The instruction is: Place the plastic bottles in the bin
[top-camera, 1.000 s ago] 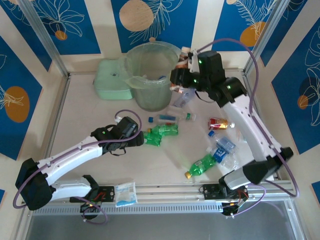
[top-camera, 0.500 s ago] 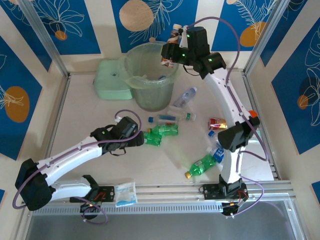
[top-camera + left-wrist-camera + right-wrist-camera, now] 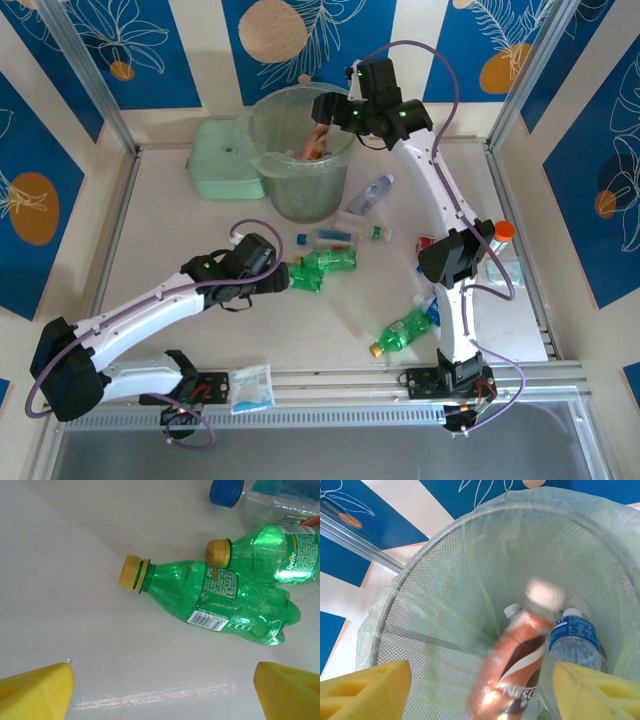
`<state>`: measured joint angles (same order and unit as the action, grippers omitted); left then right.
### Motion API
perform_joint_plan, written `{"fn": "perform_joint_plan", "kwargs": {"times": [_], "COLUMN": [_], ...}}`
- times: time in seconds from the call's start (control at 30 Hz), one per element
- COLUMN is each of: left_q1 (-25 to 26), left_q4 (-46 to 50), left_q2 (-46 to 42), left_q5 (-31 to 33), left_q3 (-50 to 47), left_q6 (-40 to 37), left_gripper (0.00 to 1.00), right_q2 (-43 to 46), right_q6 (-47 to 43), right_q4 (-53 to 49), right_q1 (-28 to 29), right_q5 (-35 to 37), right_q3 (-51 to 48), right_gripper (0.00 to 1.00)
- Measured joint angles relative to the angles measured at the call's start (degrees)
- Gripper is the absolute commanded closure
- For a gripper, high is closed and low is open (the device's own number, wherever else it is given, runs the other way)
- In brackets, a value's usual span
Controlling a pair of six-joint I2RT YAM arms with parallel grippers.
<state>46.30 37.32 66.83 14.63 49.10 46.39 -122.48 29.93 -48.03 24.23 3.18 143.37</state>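
**Right gripper** [image 3: 480,695], over the bin [image 3: 445,535]: jaws apart, holding nothing. The brown bottle [image 3: 515,665] is loose between the fingers, blurred, neck up, inside the rim. It appears to be dropping onto a blue bottle [image 3: 575,640] that lies in the bin.

**Left gripper** [image 3: 162,695], low over the table [image 3: 65,570]: jaws wide apart and empty. A green bottle [image 3: 220,602] lies on its side just ahead. A second green bottle [image 3: 280,555] lies against its far side.

**Farther out:** in the top view, several more bottles lie on the table between the green pair [image 3: 325,268] and the right arm's base.

**Hazards, as judged:**
- The two green bottles touch, so a finger coming down between them may push one away. It may also clamp both badly.
- They are round and smooth, so a grip near the tapered neck could squeeze the bottle out.
- The right arm is stretched over the bin. If the left arm carries a bottle there before it clears, the two could collide.
- The loose liner [image 3: 600,525] could catch a finger.
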Motion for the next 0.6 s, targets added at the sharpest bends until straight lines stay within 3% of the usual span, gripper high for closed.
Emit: {"fn": "perform_joint_plan", "kwargs": {"times": [0.3, 0.6], "left_q1": [0.0, -0.8], "left_q4": [0.1, 0.4], "left_q2": [0.0, 0.2], "left_q5": [0.1, 0.5], "left_q3": [0.0, 0.0], "left_q6": [0.0, 0.1], "left_gripper": [0.05, 0.02], "right_q2": [3.2, 30.3], "right_q6": [-0.9, -1.9], "right_q4": [0.0, 7.1], "right_q1": [1.5, 5.0], "right_q5": [2.9, 6.8], "right_q3": [-3.5, -34.4], "right_gripper": [0.24, 0.24]}}
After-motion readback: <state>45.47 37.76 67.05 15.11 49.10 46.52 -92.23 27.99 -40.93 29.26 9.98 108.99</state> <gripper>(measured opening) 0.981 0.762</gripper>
